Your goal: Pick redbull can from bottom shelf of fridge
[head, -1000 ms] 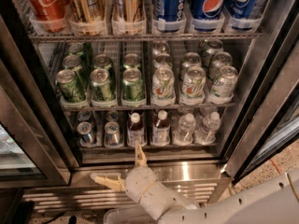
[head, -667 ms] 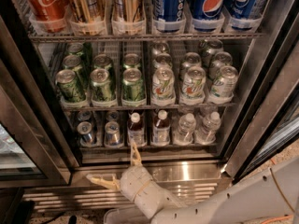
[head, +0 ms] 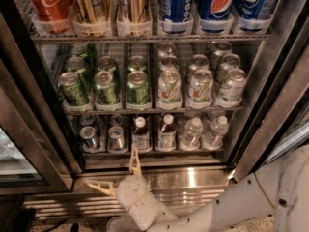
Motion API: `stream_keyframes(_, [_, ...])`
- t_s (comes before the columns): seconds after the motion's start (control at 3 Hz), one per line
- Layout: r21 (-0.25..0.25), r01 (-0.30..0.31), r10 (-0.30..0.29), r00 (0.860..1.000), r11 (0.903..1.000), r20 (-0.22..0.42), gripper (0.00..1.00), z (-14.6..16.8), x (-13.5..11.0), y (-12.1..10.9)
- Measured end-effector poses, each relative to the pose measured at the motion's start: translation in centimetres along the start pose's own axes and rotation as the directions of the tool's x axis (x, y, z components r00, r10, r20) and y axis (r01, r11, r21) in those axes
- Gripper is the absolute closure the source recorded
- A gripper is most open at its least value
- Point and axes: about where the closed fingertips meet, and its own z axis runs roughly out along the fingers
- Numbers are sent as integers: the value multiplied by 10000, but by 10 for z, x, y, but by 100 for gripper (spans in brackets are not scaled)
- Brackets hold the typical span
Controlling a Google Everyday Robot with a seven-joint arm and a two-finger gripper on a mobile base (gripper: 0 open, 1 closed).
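The fridge (head: 270,105) stands open, with wire racks of drinks. On the bottom shelf (head: 154,151), two left lanes hold slim silver cans; the front redbull can (head: 116,139) stands upright beside a similar one (head: 89,137). My gripper (head: 117,173) is open and empty, just below and in front of the shelf's front edge. One fingertip (head: 135,157) points up toward the gap between the redbull can and a brown bottle (head: 140,134). The other finger (head: 99,186) sticks out to the left.
White-capped bottles (head: 193,133) fill the right of the bottom shelf. Green cans (head: 106,87) and pale cans (head: 200,87) are on the rack above, cola and Pepsi cans (head: 217,4) on top. The glass door (head: 19,153) hangs open at left and the dark frame (head: 280,115) stands at right.
My gripper has shifted a little to the left along the front of the bottom shelf, still open. The cans and bottles have not moved.
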Motion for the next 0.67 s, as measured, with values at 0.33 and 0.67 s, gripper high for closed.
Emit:
stream_keyframes(0.33, [391,251,-264,9991,9989,319,0,4,0,1])
stream_keyframes(0.67, [392,252,-264,9991,9989,319,0,4,0,1])
